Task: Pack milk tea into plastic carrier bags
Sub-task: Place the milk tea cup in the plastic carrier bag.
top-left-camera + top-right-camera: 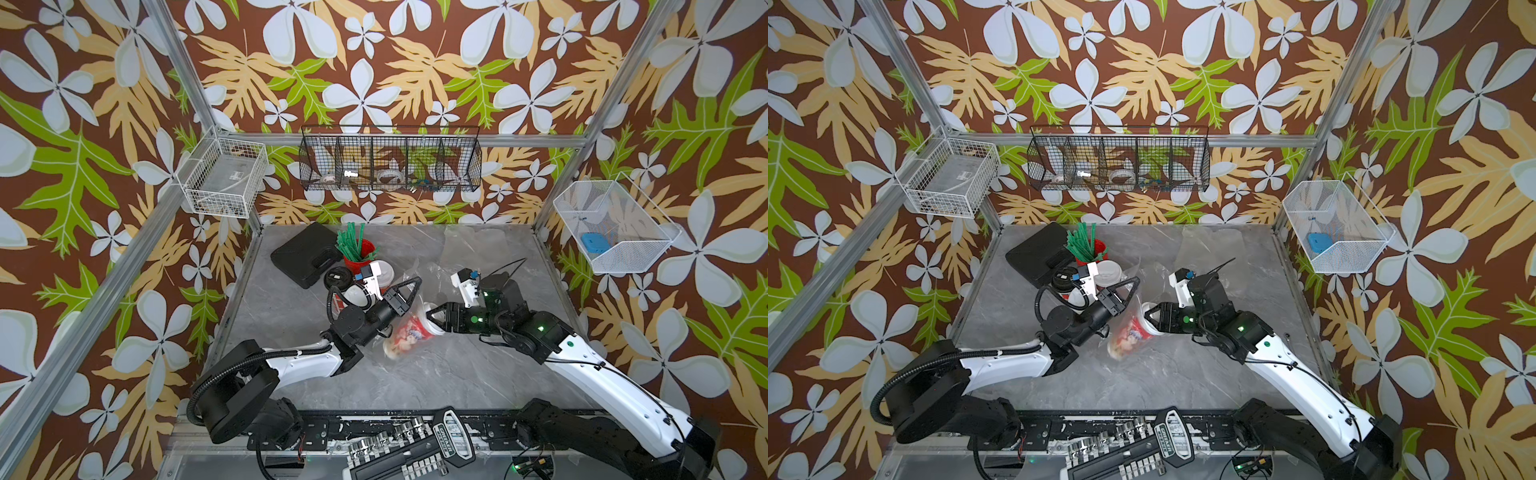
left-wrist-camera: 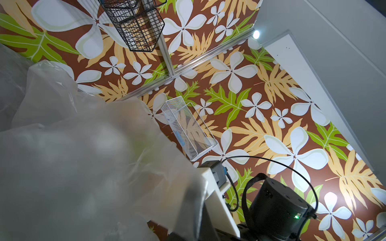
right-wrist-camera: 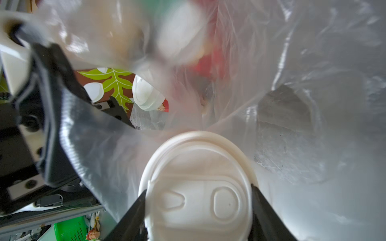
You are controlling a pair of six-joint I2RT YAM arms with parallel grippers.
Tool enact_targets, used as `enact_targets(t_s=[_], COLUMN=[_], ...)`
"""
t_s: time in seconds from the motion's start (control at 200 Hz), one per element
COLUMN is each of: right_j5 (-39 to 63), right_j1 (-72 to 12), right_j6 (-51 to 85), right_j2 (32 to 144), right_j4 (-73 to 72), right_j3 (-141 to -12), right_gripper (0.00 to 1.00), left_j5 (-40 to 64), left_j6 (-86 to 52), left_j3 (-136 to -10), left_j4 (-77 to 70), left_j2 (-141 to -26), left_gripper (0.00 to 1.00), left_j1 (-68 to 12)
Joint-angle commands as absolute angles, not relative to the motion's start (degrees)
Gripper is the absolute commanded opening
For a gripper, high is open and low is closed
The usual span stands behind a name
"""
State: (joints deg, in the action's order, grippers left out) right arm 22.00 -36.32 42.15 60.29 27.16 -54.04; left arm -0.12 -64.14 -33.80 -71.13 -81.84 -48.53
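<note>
High above the worktop (image 1: 415, 382), your left end effector (image 1: 415, 281) pinches the carrier bag (image 3: 302, 52) at its rim. The right end effector (image 3: 198, 194) clamps the tilted milk tea cup (image 1: 409, 332) by its lid, inside that bag. Seat it upright before releasing.

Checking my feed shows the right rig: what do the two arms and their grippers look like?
Both have white shell links and black joints. The left arm carries a black corrugated hose; the right arm shows a thin black cable and green lights. The left gripper and right gripper have black fingers, the left's triangular frames, with white camera mounts behind.
</note>
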Motion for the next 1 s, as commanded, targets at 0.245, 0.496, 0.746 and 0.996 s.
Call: enact_targets(t_s=[0.245,0.496,0.746,0.996], right_j5=[18.2,8.8,5.1,2.4], right_j1=[-39.1,-40.5,-40.5,-41.8], right_j6=[39.6,35.2,33.1,33.8], right_j2=[64.8,65.7,64.5,63.2], right_j4=[30.2,43.1,54.6,59.6], right_j3=[-56.9,-62.1,-64.7,-65.2], right_gripper=[0.59,0.58,0.58,0.58], left_j5=[0.3,0.5,-0.1,-0.3], left_j6=[-65.6,-66.0,-67.5,-68.2], left_j3=[-32.8,-31.3,-27.6,-24.7], left_j4=[-79.9,-81.7,-82.0,-80.4], left_j2=[-82.4,-81.6,-79.2,-78.3], left_gripper=[0.0,0.0,0.0,0.0], left_j1=[-48.4,-48.4,-48.9,-51.5])
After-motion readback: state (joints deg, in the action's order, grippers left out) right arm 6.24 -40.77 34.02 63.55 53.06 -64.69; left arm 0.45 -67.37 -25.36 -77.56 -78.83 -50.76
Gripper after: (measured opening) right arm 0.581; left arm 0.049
